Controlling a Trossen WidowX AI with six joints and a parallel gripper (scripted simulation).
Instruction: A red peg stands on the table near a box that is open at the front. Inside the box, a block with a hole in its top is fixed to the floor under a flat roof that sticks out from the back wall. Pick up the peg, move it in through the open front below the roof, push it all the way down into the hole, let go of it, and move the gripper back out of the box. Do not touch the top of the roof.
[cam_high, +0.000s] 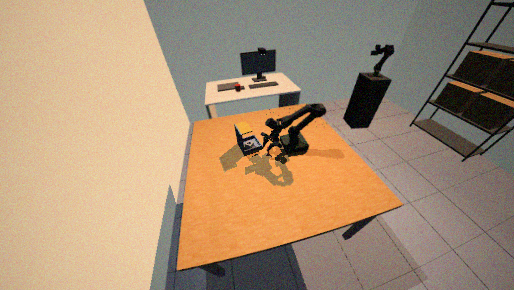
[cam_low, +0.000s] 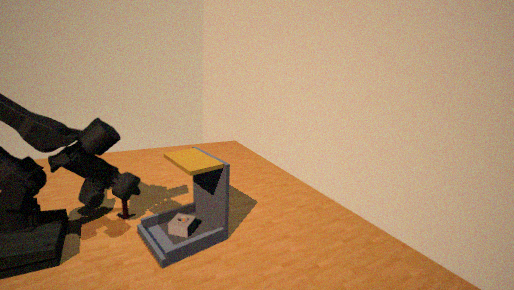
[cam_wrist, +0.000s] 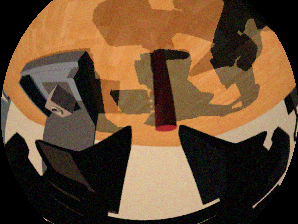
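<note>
The dark red peg (cam_low: 125, 209) (cam_wrist: 164, 95) stands upright on the table. My gripper (cam_low: 126, 192) (cam_wrist: 155, 130) is half open, pointing down over it, with nothing clamped. In the wrist view the peg's bright red top end shows between the fingertips, nearer the right one. In the exterior view the fingers hide the peg's upper part. The blue-grey box (cam_high: 241, 145) (cam_low: 200, 243) (cam_wrist: 54, 65) stands beside the peg. Its pale block (cam_low: 179, 226) (cam_wrist: 58, 107) has an empty hole in the top. The yellow roof (cam_high: 243, 128) (cam_low: 194, 160) juts from the back wall above it.
The wooden table (cam_high: 280, 215) (cam_low: 310, 250) bears the arm's dark base (cam_high: 295, 145) (cam_low: 32, 245), close to the peg on the side away from the box. The box's low front lip and side walls stand near the gripper. A white desk (cam_high: 220, 95) is beyond the table.
</note>
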